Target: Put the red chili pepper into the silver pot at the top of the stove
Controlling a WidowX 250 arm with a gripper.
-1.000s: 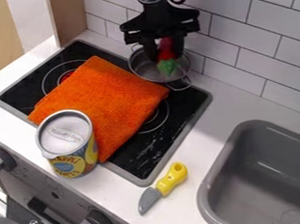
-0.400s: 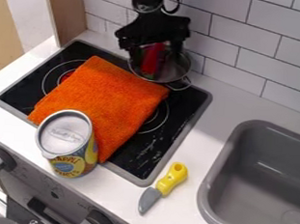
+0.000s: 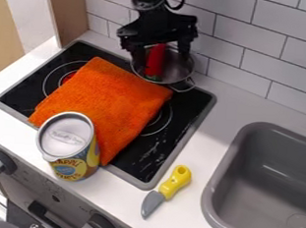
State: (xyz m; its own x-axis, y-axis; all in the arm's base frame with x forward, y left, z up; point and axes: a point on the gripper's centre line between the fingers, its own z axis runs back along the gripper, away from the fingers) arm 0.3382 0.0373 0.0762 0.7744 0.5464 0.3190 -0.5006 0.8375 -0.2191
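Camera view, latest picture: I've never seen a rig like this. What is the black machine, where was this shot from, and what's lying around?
A fixed camera looks down at a slant. The black machine is a robot arm entering from the top edge; its two-finger gripper is open over the silver pot on the stove. The red chili pepper appears to rest in the pot, between the spread fingers, so nothing looks held. Nearer the camera are an orange towel, a can and a yellow-handled knife, with a gray sink at right.
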